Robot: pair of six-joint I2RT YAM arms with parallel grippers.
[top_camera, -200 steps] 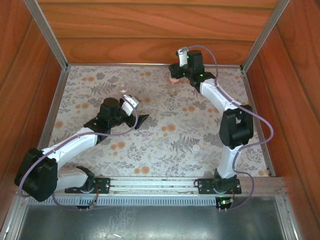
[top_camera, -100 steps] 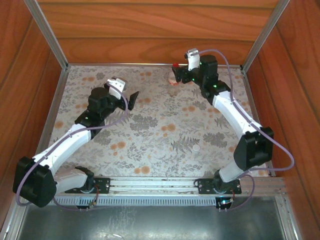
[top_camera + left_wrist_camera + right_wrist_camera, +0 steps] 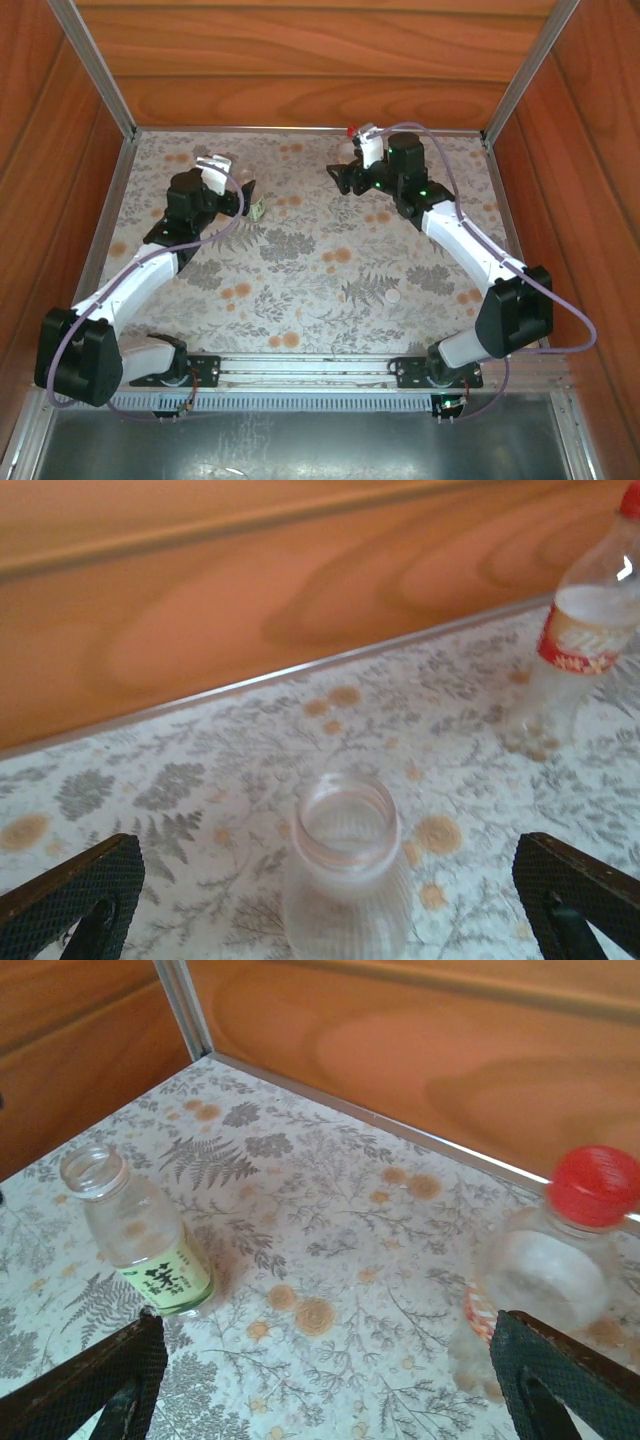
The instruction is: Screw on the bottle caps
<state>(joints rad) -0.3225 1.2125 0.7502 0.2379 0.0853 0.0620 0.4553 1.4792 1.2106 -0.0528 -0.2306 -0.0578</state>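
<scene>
While the green-label bottle (image 3: pixel 140 1235) stands upright with its mouth uncovered in the far left part of the table (image 3: pixel 330 300), the white cap (image 3: pixel 393 296) is seen lying on the print towards the near edge, well apart from it. The left gripper (image 3: pixel 325 900) is spread wide with nothing grasped, and the bottle's neck is framed between its two fingers (image 3: pixel 70 900) without being touched. The right gripper (image 3: pixel 320 1390) is likewise fully parted and empty. The red-label bottle (image 3: pixel 545 1280) is seen close to one of its fingers, with the red cap (image 3: pixel 595 1185) sitting on top. Whether this cap is turned tight cannot be told. Some risks can be judged from here. If the left fingers are closed off-centre or too high, the bottle, which looks light and empty, may be tipped or pushed away. The white cap is small and flat, so it may be lost from the grasp or lifted tilted, and the thread would then be crossed. If the bottle is not held firm during turning, it may be spun together with the cap.
</scene>
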